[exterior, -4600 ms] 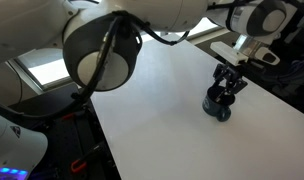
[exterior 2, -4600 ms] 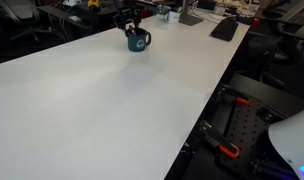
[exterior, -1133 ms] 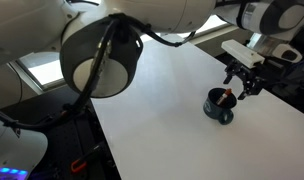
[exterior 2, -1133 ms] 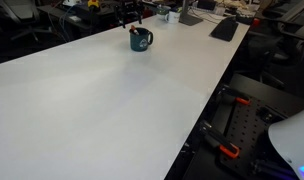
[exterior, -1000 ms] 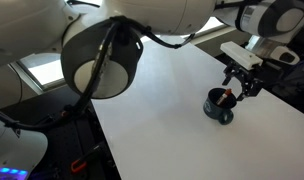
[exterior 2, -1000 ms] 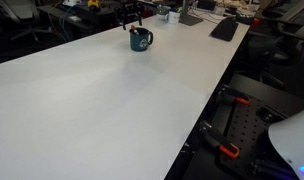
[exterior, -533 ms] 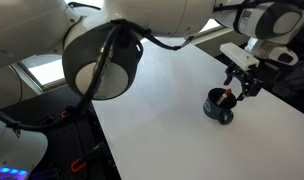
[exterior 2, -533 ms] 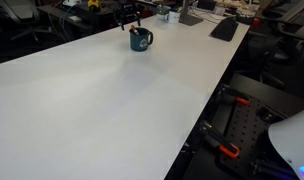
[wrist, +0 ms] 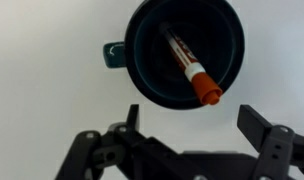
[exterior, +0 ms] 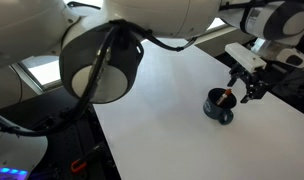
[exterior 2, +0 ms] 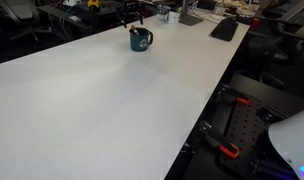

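Look at the gripper (wrist: pixel 180 150): fingers wide apart, with nothing between them. Hangs just above the dark mug (wrist: pixel 182 50), a little off to one side in an exterior view (exterior: pixel 250 92). Find the mug standing upright on the white table (exterior 2: pixel 112 100), toward its far end. Inside, a marker (wrist: pixel 190 68) with an orange cap, leaning on the wall, cap end up near the rim.

Could go wrong in a few ways. Coming down too close could bump the cap and shove the marker around. Could knock the rim or the little handle (wrist: pixel 112 52) and make the mug slide or tip, with nothing holding it down. Could also pinch only the tip of the cap and slip off, because of its round, smooth shape. Best to watch the gap on both sides.
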Action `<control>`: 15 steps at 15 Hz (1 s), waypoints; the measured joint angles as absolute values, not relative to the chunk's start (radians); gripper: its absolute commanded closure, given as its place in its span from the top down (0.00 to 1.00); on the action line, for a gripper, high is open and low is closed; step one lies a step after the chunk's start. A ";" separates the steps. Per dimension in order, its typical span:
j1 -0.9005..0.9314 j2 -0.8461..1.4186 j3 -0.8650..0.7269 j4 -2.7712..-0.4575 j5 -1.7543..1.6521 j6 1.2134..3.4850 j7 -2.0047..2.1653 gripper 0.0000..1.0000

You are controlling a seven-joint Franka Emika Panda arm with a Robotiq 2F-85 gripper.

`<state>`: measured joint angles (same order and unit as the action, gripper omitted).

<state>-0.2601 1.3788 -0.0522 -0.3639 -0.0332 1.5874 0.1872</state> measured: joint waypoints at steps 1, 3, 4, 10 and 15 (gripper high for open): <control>-0.261 1.378 -0.052 -0.364 -0.034 1.559 0.167 1.00; -0.262 1.376 -0.052 -0.364 -0.035 1.504 0.117 1.00; -0.262 1.374 -0.053 -0.364 -0.036 1.482 0.096 1.00; -0.262 1.366 -0.053 -0.364 -0.040 1.436 0.039 0.59; -0.262 1.366 -0.055 -0.366 -0.042 1.421 0.026 0.73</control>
<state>-0.2618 1.3664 -0.0552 -0.3655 -0.0420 1.4207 0.0261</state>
